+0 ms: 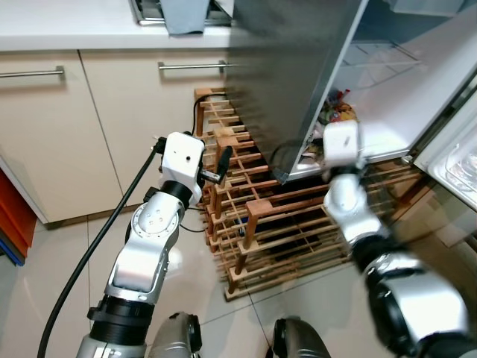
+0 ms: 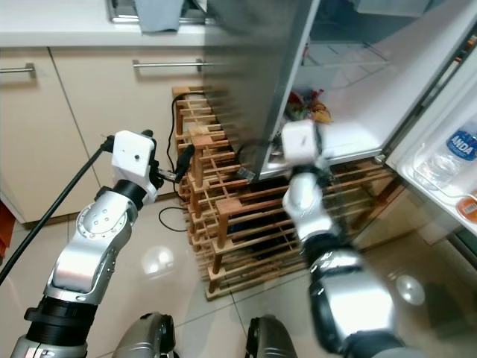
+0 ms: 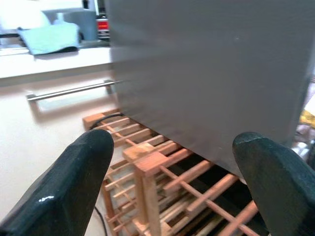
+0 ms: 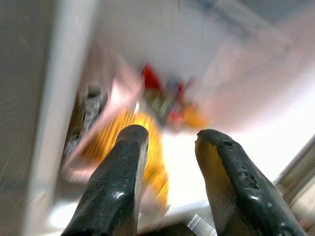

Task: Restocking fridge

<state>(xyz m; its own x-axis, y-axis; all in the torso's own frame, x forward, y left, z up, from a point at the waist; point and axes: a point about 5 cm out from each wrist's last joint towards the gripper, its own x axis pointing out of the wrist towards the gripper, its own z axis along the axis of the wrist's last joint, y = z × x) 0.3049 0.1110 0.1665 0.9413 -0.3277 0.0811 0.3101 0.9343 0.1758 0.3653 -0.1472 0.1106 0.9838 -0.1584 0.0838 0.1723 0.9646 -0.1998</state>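
The fridge (image 1: 298, 67) stands open, its grey side panel facing me. On its lower white shelf (image 1: 417, 104) lie colourful packets (image 1: 339, 112), red and yellow. My right gripper (image 4: 170, 137) is raised at the shelf's front edge, pointing at the blurred yellow packet (image 4: 147, 152). Its fingers stand apart with nothing between them. My left gripper (image 3: 174, 147) is open and empty, hovering by the wooden rack (image 1: 283, 216) beside the fridge's grey panel (image 3: 211, 73).
The wooden rack stands on the tiled floor under the fridge front. The fridge door (image 2: 447, 164) at right holds a water bottle (image 2: 458, 145). Beige cabinets (image 1: 141, 127) with bar handles line the back, a cloth (image 1: 182, 15) lies on the counter. A black cable (image 1: 97, 246) trails from my left arm.
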